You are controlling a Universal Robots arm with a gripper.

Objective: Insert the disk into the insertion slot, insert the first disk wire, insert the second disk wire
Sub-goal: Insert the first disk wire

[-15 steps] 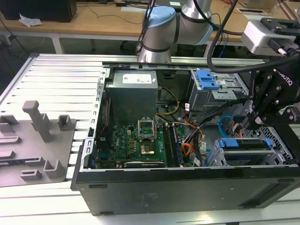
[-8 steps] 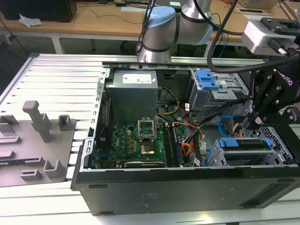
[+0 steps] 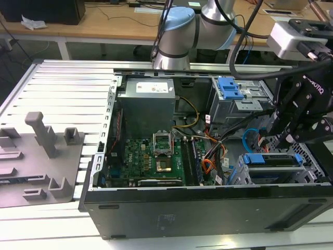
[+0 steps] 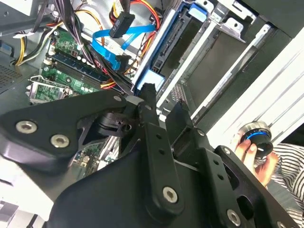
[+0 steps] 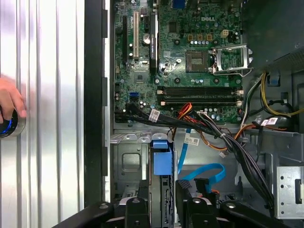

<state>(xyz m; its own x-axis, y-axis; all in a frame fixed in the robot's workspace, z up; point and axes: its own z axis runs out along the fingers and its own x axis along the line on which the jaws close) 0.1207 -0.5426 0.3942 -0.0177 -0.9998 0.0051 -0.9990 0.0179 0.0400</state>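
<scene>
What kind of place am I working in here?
Probably a robotics lab bench: an open computer case lies on a slotted aluminium table, with the robot arm and wooden desks behind it.

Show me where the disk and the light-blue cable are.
the disk [image 5: 161, 161], first wrist view, on its blue carrier's end.
the light-blue cable [image 5: 209, 167], first wrist view, on the bend of its loop.
</scene>
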